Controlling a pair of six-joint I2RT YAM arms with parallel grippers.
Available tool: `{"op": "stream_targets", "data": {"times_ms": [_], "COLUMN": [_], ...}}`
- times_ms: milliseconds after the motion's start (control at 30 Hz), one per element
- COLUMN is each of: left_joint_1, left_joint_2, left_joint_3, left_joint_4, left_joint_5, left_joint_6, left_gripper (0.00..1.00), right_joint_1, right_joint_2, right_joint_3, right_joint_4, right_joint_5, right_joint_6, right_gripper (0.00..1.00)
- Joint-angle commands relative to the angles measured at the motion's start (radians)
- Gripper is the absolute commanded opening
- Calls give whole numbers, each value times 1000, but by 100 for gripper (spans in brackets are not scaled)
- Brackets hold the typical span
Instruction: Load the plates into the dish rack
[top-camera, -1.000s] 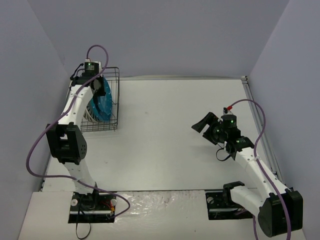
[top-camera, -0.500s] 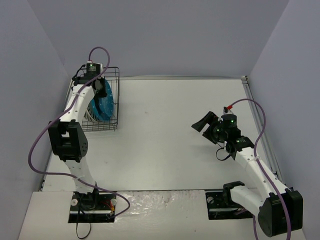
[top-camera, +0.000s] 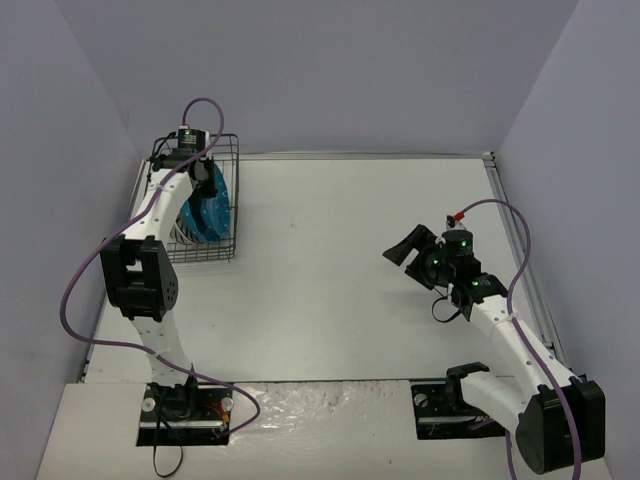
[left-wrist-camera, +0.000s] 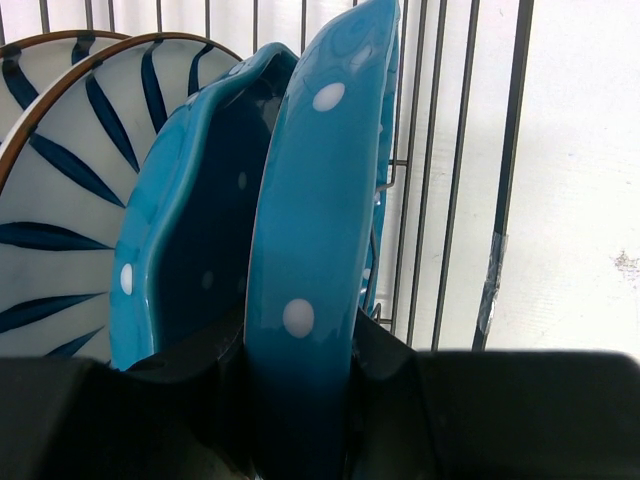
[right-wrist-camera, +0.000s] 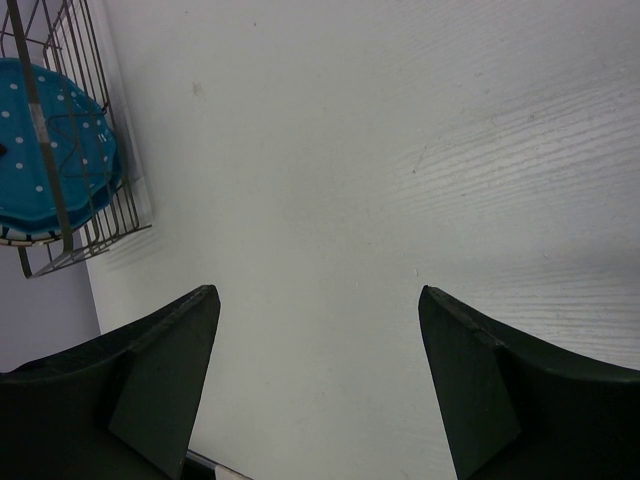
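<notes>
Glossy teal scalloped plate (left-wrist-camera: 310, 300) in left fingers (left-wrist-camera: 420, 410), wire rack (left-wrist-camera: 515, 150)

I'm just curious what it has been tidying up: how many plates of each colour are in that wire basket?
Teal-blue dotted plates: 2 (one gripped by the left claw)
White striped plates: 2
Total: 4, all standing in the dish rack

You see a white table (top-camera: 340, 250) with pale purple-grey walls (top-camera: 330, 70) on its left, far and right sides. You can spot a thin metal strip (top-camera: 520, 250) running along the table's right edge. A small dark speck (left-wrist-camera: 626, 263) sits on the table top.
</notes>
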Motion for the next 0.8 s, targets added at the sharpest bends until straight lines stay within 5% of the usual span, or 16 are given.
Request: {"op": "stream_targets", "data": {"times_ms": [0,767], "left_joint_1": [-3,-17], "left_joint_2": [-34,6], "left_joint_3": [58,84], "left_joint_4": [86,2], "left_joint_5": [-10,-96], "left_joint_6": [-24,-35], "left_gripper": [0,0], "right_joint_1": [2,1], "right_joint_2": [-21,-27], "right_joint_3": [-2,-9], "right_joint_4": [54,60], "right_joint_5": [-10,-13], "right_joint_6": [0,4], "right_gripper": [77,77]}}
